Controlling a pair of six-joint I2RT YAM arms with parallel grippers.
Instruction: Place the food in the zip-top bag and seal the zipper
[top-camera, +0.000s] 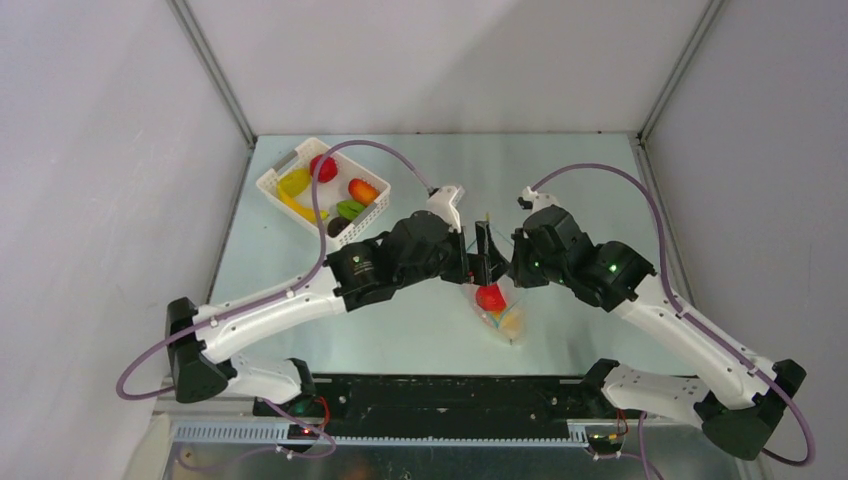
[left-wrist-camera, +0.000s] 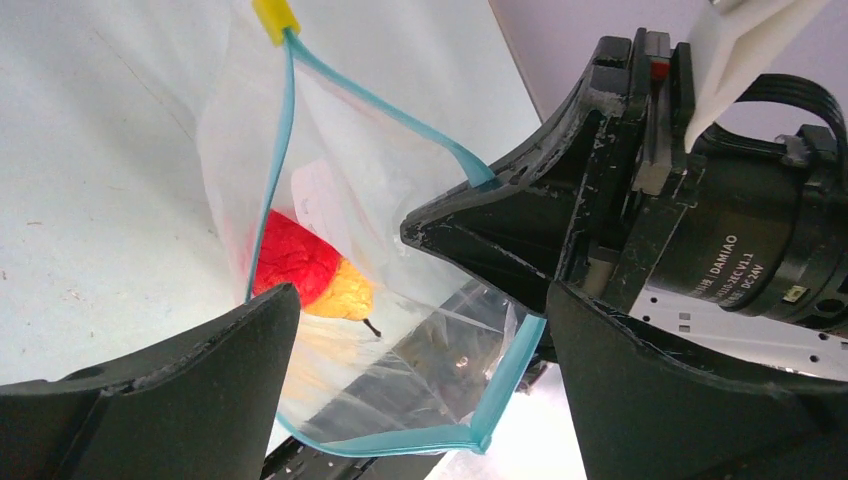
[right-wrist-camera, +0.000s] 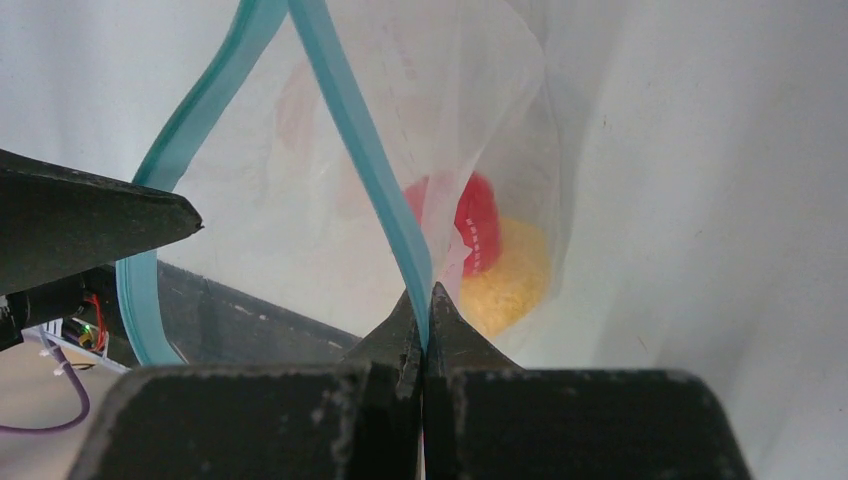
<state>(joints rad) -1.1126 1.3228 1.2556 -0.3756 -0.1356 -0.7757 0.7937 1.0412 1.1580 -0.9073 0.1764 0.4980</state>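
The clear zip-top bag (top-camera: 497, 305) hangs above the table between both grippers, with a red food (left-wrist-camera: 295, 258) and a yellow food (left-wrist-camera: 345, 290) at its bottom. Its mouth gapes, and the two teal zipper (left-wrist-camera: 375, 105) strips are apart, with a yellow slider (left-wrist-camera: 275, 18) at one end. My right gripper (right-wrist-camera: 425, 300) is shut on one zipper strip (right-wrist-camera: 365, 160). My left gripper (left-wrist-camera: 420, 300) is open, its fingers either side of the bag's mouth corner (left-wrist-camera: 480, 435) without pinching it. More food lies in the white basket: red (top-camera: 323, 167), yellow (top-camera: 295, 183), orange (top-camera: 362, 190), green (top-camera: 350, 208) and dark purple (top-camera: 338, 226) pieces.
The white slotted basket (top-camera: 275, 180) stands at the table's back left. Both arms meet over the middle of the table, wrists close together. Grey walls enclose the table on three sides.
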